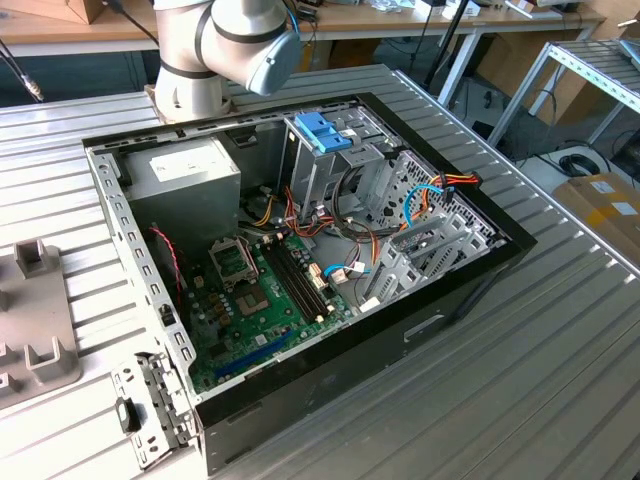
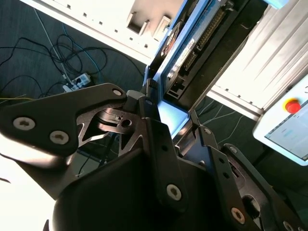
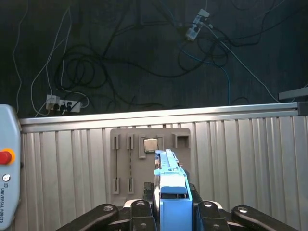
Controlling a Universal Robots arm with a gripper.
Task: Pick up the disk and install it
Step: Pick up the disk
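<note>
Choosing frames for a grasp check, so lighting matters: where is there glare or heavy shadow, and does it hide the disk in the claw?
Second wrist view: the disk has a bright glare patch where the claw grips it, and the claw's body is dark; first wrist view: disk evenly lit, floor behind dark; exterior view: the computer case evenly lit, soft shadows inside.

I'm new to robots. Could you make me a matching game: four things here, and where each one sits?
1. disk
2. motherboard
3. blue bracket
4. grey tray

A. atop the metal cage
B. on the table, outside the case
C. clamped in the gripper
D. lying in the case's bottom

Pairs: 1-C, 2-D, 3-A, 4-B
</note>
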